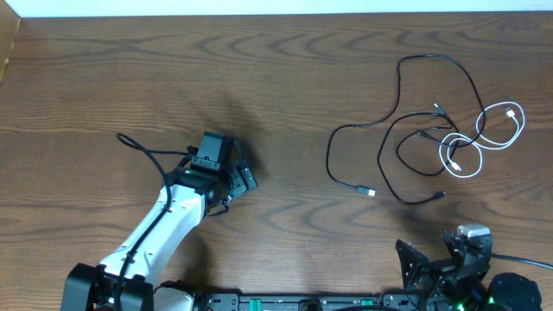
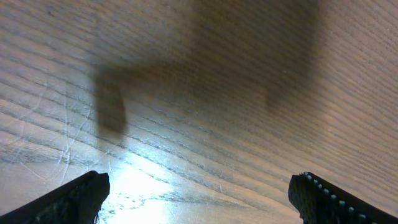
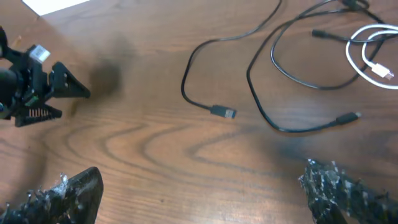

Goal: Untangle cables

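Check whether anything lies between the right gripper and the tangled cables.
Nothing visible does. Only wooden table lies between the open right gripper and the cables; their nearest black plug ends lie just ahead of it.

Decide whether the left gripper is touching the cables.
Apart. The overhead view shows the left gripper and the cables with a wide stretch of table between them.

a dark wood-grain table (image 1: 285, 78) — a pale strip (image 1: 259, 7) along its far edge.
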Controlling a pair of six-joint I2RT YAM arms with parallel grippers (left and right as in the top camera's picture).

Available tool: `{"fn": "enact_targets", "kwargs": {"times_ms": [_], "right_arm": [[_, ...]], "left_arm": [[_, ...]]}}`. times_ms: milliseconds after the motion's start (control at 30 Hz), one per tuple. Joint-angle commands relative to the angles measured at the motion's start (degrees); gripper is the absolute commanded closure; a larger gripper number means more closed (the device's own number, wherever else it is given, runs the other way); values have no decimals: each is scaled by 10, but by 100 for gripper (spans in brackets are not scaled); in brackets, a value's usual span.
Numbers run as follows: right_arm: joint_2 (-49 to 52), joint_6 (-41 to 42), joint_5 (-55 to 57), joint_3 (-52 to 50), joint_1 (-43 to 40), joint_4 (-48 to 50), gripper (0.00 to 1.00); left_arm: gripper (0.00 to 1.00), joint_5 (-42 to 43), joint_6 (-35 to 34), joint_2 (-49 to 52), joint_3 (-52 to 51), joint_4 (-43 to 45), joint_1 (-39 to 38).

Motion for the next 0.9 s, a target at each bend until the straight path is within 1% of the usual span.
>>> {"fn": "enact_targets", "kwargs": {"times_ms": [0, 67, 133, 200, 367, 433, 533, 600, 867], "right_arm": [[-3, 5, -3, -6, 3, 6, 1], [-3, 5, -3, -13, 3, 26, 1], [-3, 5, -3, -31, 3, 90, 1], [-3, 5, -3, -61, -3, 201, 1], [-3, 5, -3, -160, -17, 518, 1], [-3, 5, -3, -197, -19, 613, 1], [-3, 5, -3, -237, -19, 710, 1], [-3, 5, -3, -252, -19, 732, 1], [-3, 5, -3, -311, -19, 733, 1]], "left_arm": [[2, -2, -3, 2, -2, -2, 2], [2, -2, -3, 2, -2, -2, 2], [2, -2, -3, 2, -2, -2, 2], [2, -2, -3, 2, -2, -2, 2], [2, -2, -3, 2, -2, -2, 2], [2, -2, -3, 2, -2, -2, 2], [2, -2, -3, 2, -2, -2, 2], [2, -2, -3, 2, -2, -2, 2], [2, -2, -3, 2, -2, -2, 2]]}}
